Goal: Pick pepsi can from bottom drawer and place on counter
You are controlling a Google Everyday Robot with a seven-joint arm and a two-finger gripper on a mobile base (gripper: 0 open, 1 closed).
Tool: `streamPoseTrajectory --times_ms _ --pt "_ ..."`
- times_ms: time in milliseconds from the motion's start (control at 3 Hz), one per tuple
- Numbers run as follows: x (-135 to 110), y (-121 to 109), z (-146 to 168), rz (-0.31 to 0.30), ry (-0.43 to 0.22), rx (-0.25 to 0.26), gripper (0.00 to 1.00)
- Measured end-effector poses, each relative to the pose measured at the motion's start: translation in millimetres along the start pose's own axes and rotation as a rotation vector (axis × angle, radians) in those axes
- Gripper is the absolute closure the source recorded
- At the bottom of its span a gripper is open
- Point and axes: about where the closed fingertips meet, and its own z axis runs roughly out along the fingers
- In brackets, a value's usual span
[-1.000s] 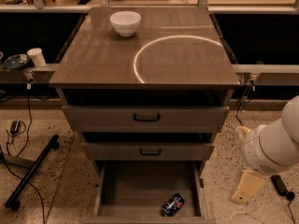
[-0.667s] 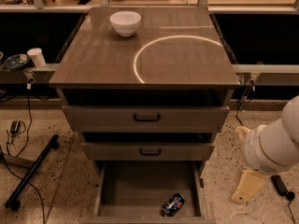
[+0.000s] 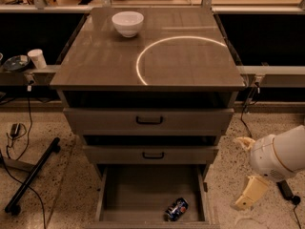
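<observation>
The pepsi can (image 3: pixel 176 209) lies on its side on the floor of the bottom drawer (image 3: pixel 138 194), near the front right corner. The drawer is pulled fully out. The counter (image 3: pixel 147 56) is the glossy cabinet top above, with a bright curved reflection. My gripper (image 3: pixel 248 194) hangs at the lower right below the arm's white joint (image 3: pixel 281 152). It is outside the drawer, to the right of the can and apart from it.
A white bowl (image 3: pixel 127 23) stands at the back left of the counter. The two upper drawers with black handles (image 3: pixel 149 121) are slightly ajar. A black stand leg (image 3: pixel 33 173) and cables lie on the floor at left. A paper cup (image 3: pixel 36 58) sits on the left ledge.
</observation>
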Motion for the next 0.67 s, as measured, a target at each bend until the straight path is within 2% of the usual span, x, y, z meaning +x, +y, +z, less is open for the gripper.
streamPoseTrajectory --times_ms 333,667 --pt "-1.8 -0.5 17.1 0.010 -0.097 -0.066 0.00" --pt "-2.3 2.8 21.0 0.005 -0.094 -0.054 0.00"
